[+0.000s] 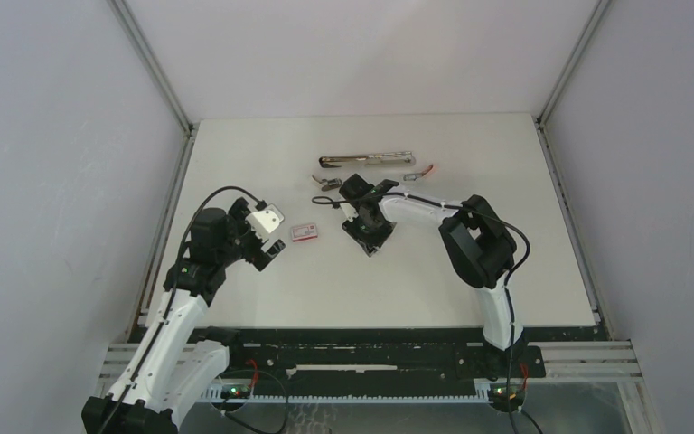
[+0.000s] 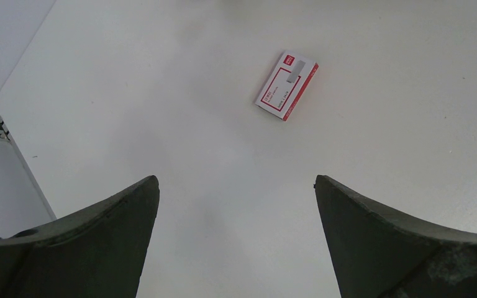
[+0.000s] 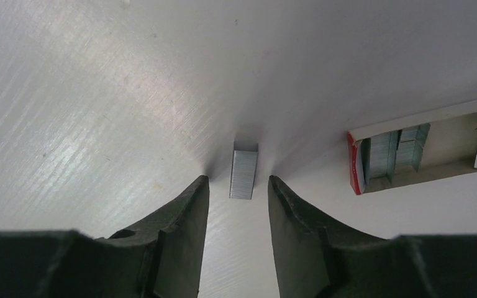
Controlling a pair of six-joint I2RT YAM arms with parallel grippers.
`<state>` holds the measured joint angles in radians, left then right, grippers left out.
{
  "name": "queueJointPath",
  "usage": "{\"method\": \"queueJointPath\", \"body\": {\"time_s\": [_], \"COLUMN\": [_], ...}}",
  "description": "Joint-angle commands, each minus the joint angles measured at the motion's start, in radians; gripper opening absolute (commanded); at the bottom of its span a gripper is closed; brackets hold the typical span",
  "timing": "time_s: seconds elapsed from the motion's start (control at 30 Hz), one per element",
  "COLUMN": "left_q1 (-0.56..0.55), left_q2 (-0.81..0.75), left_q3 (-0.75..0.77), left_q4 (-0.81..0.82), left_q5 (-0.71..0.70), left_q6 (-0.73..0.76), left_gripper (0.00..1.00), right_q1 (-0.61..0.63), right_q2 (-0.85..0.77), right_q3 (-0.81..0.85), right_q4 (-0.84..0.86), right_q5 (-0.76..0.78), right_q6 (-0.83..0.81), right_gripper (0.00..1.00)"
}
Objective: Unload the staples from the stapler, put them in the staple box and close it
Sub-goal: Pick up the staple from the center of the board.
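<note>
Grey ribbed metal, the staples [image 3: 243, 174] form a short rectangular strip between the black right jaws, which stand released, gaps either side. It lies near the middle of the matte white desk [image 3: 99, 93], an open cardboard box [image 3: 453, 139] just beside. Farther off, the left jaws gape, empty.

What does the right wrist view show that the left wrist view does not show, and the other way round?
Only the right wrist view: a grey staple strip lying on the table inside the right claw, with a gap on each side, and an open box with more staples inside. Only the left wrist view: a closed red-and-white box ahead of the wide-open left claw. Both: the white table under a dark claw.
</note>
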<state>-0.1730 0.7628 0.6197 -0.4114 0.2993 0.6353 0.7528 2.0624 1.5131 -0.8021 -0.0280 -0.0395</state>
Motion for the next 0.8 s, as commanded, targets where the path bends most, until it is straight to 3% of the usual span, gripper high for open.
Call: {"method": "queueJointPath", "body": {"time_s": [0.0,0.53,0.77], "left_q1": [0.007,0.007,0.006], "left_q2": [-0.01,-0.007,-0.007], "left_q3": [-0.016,-0.017,-0.017], "left_q4": [0.034,0.034,0.034], "left_q5": [0.004,0.005,0.004], "left_q6": [-0.012,-0.011,-0.011], "left_gripper": [1.0,1.0,1.0], "right_q1": [-0.001,-0.018,-0.02], "right_q2": [0.001,0.006,-0.004], "right_q3": [0.038,0.044,0.047], "right_q4": [0.036,0.062,0.064], "right_q5": [0.024,0.037,0.044], "right_q6": [0.024,0.015,0.006], "right_gripper": [0.39,0.18,0.15]}}
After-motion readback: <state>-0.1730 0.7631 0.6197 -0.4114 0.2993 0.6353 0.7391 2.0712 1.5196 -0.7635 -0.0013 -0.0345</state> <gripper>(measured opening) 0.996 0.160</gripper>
